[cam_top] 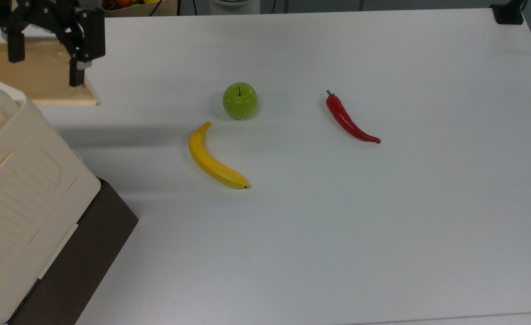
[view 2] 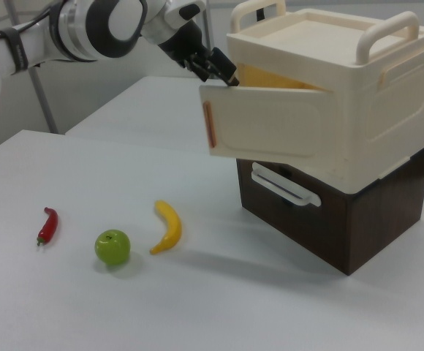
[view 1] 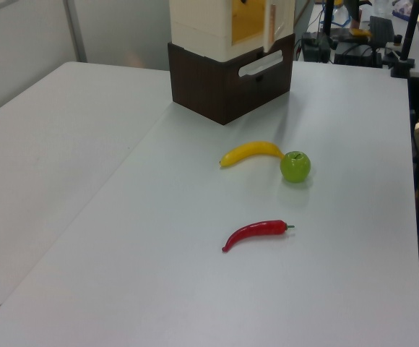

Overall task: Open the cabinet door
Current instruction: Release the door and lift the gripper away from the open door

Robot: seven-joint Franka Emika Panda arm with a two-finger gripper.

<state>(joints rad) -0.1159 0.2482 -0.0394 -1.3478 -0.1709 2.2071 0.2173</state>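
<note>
Smooth cream plastic cabinet (view 2: 358,95), glossy chilli (cam_top: 349,118)

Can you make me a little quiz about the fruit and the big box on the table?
1. True or false: the cabinet door is shut.
2. In the top view, which thing lies nearest the apple? A banana, B chili pepper, C cabinet door.
3. Fill in: the cream cabinet sits on a dark ____ box.

Key: 1 false, it hangs open. 2 A. 3 brown.
</note>
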